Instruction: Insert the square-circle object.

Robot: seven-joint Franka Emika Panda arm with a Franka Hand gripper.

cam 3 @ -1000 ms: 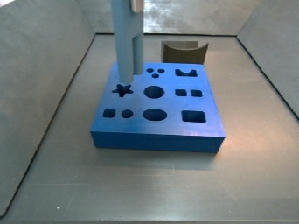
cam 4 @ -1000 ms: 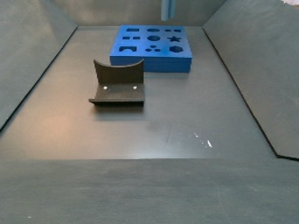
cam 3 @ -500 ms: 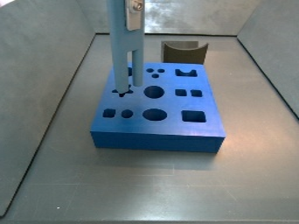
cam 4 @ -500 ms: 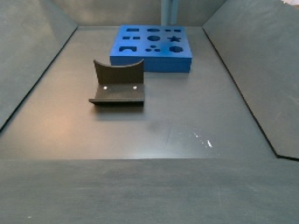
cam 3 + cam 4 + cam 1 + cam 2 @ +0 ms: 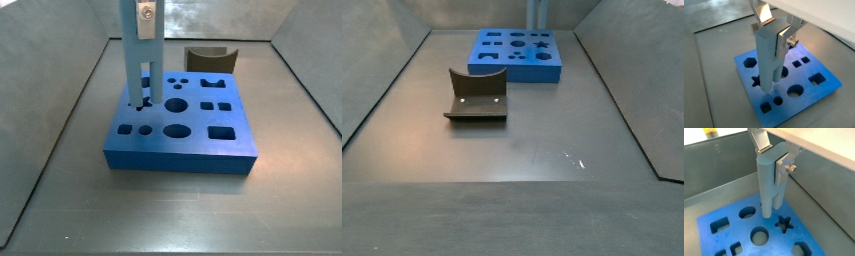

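- Wrist views give us the gripper (image 5: 774, 31) clamped on the square-circle object (image 5: 767, 60), a long pale blue piece hanging upright.
- We see silver fingers (image 5: 782, 164) pinching its upper end.
- We see its lower tip over the blue block (image 5: 724, 235), near the star hole (image 5: 783, 223).
- We spot the fixture (image 5: 209, 58) behind the block in a side view.

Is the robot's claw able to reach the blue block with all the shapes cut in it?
Probably yes: the claw, holding the long grey-blue peg, hangs right above the blue block and nothing lies between them.
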